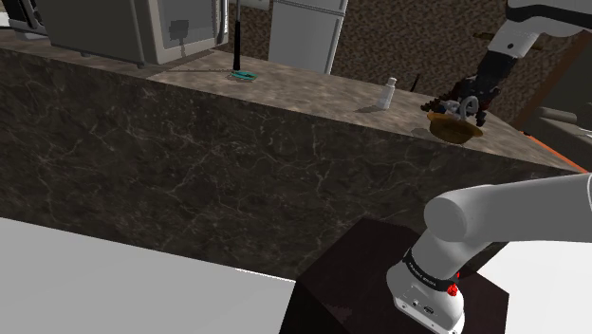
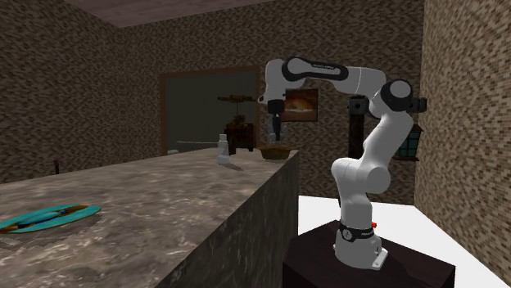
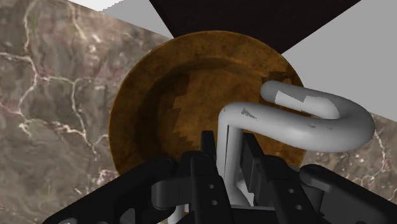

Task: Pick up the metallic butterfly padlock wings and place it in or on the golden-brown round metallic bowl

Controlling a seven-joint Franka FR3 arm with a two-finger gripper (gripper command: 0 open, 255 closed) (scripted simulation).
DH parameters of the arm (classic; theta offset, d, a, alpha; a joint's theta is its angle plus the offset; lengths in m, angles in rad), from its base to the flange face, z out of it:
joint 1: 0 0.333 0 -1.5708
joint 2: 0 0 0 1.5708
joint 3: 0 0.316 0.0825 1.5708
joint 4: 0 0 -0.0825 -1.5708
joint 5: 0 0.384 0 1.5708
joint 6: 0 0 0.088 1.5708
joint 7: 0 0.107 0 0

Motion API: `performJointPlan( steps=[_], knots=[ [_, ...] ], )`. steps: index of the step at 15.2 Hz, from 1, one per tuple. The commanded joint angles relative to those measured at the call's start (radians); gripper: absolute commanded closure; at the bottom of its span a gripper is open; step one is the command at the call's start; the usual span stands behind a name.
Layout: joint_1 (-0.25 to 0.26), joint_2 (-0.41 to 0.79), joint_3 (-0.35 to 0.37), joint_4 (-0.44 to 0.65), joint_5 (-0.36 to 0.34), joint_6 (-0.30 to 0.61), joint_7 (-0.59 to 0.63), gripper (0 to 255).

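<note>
Now the tool [image 3: 228, 167] is gripping the grey padlock [image 3: 318, 127] tightly, hanging it directly above the brown bowl [image 3: 184, 89] at the edge of the bench [image 3: 51, 102]; judging by that alignment, it is readying a release inside.

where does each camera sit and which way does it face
shoulder view: beside and behind the stand, looking down over the counter; arm base and gripper show.
second exterior view: off the counter's end, looking along it at the whole arm.
wrist view: on the hand, looking down into the bowl; fingers clasp the padlock.
shared: all three show the bowl.
</note>
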Motion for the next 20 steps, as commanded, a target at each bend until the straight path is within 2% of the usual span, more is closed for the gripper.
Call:
performJointPlan(
  steps=[1,7,8,13,17,20],
  knots=[
    [-0.002,-0.006,0.000,-0.012,-0.002,0.007,0.001,255],
    [-0.002,-0.006,0.000,-0.012,-0.002,0.007,0.001,255],
    [-0.002,-0.006,0.000,-0.012,-0.002,0.007,0.001,0],
    [-0.002,-0.006,0.000,-0.012,-0.002,0.007,0.001,0],
    [0.017,0.058,0.000,0.163,0.017,-0.105,-0.016,0],
    [0.017,0.058,0.000,0.163,0.017,-0.105,-0.016,0]
  ],
)
